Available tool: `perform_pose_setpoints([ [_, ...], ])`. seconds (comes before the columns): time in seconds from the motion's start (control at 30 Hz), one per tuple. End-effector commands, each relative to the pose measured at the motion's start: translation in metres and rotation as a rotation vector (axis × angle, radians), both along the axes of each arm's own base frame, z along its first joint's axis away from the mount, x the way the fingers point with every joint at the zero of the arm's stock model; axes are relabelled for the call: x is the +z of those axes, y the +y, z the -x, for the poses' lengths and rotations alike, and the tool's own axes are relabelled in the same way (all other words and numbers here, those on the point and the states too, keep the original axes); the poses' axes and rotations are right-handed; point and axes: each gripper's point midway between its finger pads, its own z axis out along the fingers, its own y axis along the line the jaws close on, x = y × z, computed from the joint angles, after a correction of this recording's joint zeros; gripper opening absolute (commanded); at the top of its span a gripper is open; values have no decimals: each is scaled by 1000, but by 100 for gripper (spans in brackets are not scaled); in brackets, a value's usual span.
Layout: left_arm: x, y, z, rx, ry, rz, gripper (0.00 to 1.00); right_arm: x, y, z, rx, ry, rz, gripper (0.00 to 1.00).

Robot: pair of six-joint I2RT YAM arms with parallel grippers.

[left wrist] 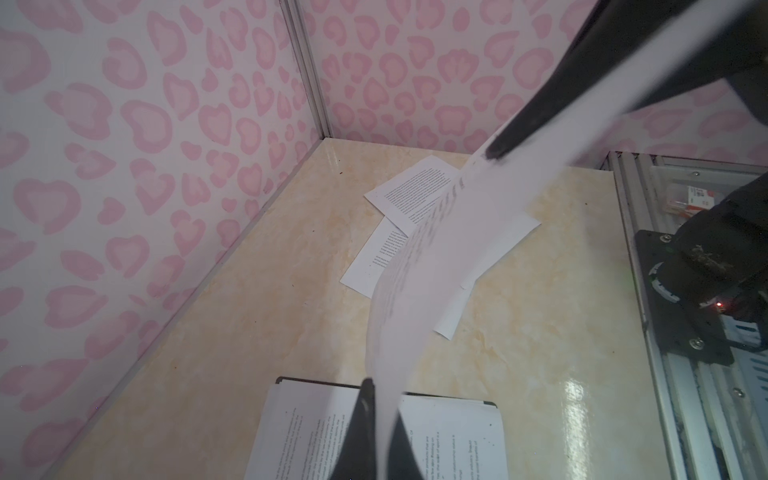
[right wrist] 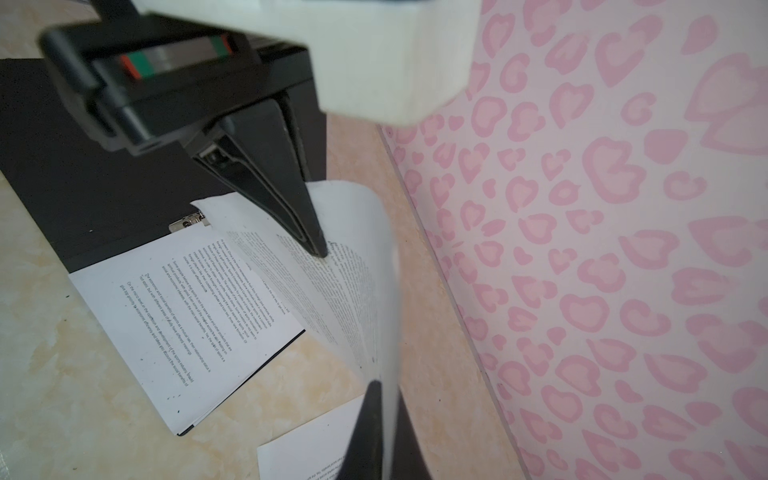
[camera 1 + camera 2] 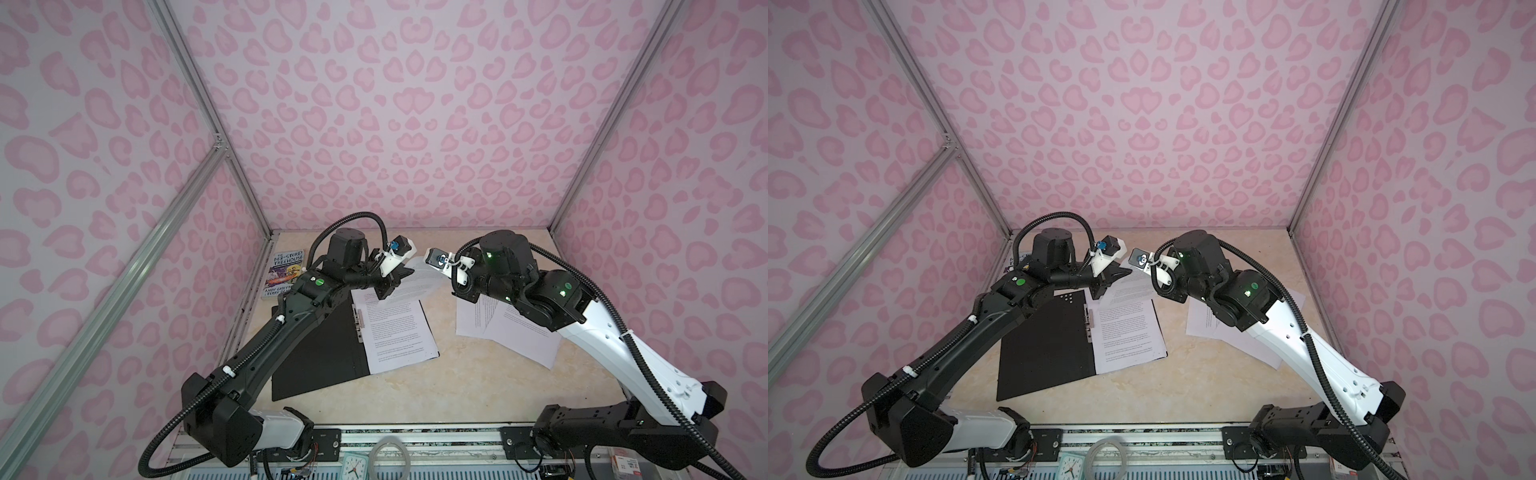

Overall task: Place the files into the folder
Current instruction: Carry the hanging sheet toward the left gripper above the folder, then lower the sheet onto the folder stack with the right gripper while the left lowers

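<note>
The folder (image 3: 316, 353) (image 3: 1042, 345) lies open, black inside up, with a metal clip strip (image 3: 359, 320) at its spine. One of the files, a printed sheet (image 3: 395, 332) (image 2: 187, 316), lies on the folder's right half. Another sheet (image 3: 419, 278) (image 1: 415, 291) (image 2: 361, 266) hangs curved in the air above the folder's far end, between both grippers. My left gripper (image 3: 409, 272) (image 1: 382, 395) (image 2: 318, 249) is shut on one edge. My right gripper (image 3: 448, 277) (image 2: 386, 390) (image 1: 498, 149) pinches the opposite edge. Several more files (image 3: 498, 328) (image 3: 1208, 324) (image 1: 415, 187) lie overlapped on the table under the right arm.
A colourful Treehouse book (image 3: 282, 270) lies at the far left by the wall. Pink patterned walls close in the tan table (image 3: 457, 386) on three sides. A metal rail (image 3: 415, 436) runs along the front, with a small clock (image 3: 355, 465) and a white ring (image 3: 388, 457) below it.
</note>
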Motion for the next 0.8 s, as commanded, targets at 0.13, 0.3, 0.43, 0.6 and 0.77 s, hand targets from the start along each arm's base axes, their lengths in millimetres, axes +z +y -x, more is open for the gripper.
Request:
perform_pose_setpoints([
  [0.13,-16,-1,7,79,270,88,4,42,-15,-29,-180,138,-324,98],
  [0.3,-18,20,-5,220,446,224,4,37,-34,-57,-321,312,-482,98],
  [0.43,-45,58,-18,394,654,278,4,17,-39,-74,-404,394,-532,98],
  [0.6,-105,103,-13,539,815,255,4,-16,-32,-89,-469,525,-578,98],
  [0.77,-173,155,-9,778,871,167,3,-74,-10,-89,-467,723,-564,98],
])
